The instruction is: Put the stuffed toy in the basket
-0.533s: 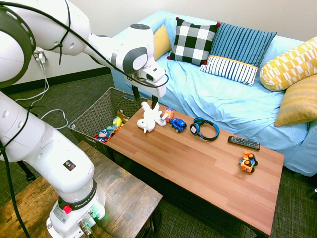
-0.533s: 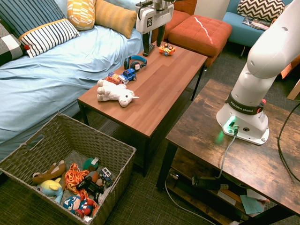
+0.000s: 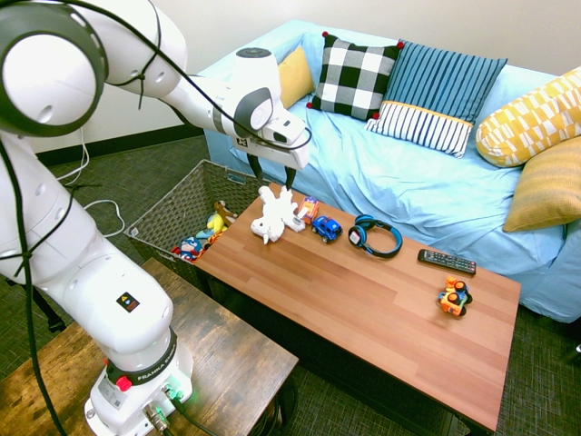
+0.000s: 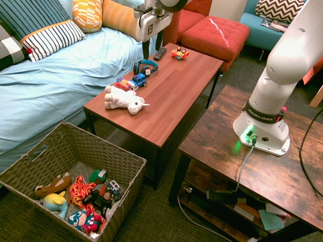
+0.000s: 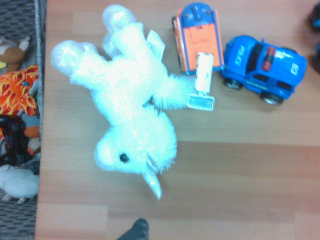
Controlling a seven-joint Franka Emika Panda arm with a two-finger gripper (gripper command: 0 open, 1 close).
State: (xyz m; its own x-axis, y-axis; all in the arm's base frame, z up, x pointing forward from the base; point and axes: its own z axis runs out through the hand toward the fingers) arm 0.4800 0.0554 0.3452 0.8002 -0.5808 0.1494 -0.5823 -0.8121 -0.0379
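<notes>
The stuffed toy (image 3: 274,216), a small white plush animal with a horn, lies on its side at the left end of the wooden coffee table (image 3: 381,318). It also shows as the stuffed toy (image 4: 124,100) in the second exterior view and fills the wrist view as the stuffed toy (image 5: 129,107). My gripper (image 3: 272,173) hangs open well above it, holding nothing; the gripper (image 4: 153,44) points downward. The basket (image 3: 172,207), a large grey-brown woven one, stands on the floor just off that table end. The basket (image 4: 103,147) holds several colourful toys.
An orange toy car (image 5: 197,38) and a blue police car (image 5: 263,63) sit right beside the plush. Further along the table lie blue headphones (image 3: 375,235), a remote (image 3: 447,262) and an orange toy (image 3: 454,297). A blue sofa with cushions (image 3: 436,95) runs behind.
The gripper has shifted toward the basket end of the table, now more directly over the plush. The toy has not moved.
</notes>
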